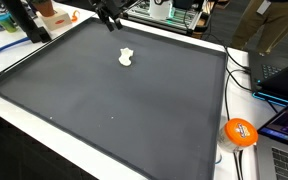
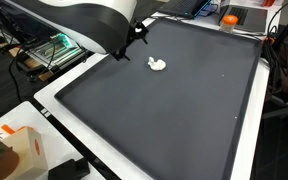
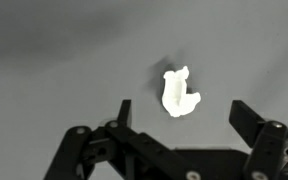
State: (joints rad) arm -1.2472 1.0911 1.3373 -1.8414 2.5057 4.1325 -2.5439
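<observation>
Wrist view has the white lump [image 3: 176,92] lying lengthwise up-frame beyond the wide-open, empty claw [image 3: 180,112], while an orange-lidded jar [image 1: 240,132] shows in an exterior view, not here.

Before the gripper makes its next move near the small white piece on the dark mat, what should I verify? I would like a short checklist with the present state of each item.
1. Gripper open: ok, its fingers stand wide apart in the wrist view.
2. White piece lined up between the fingers: ok.
3. Gripper not touching the piece: ok, apart in both exterior views.
4. Piece lying on the dark mat, well inside its rim: ok.
5. Height of the gripper above the mat: cannot tell.
</observation>
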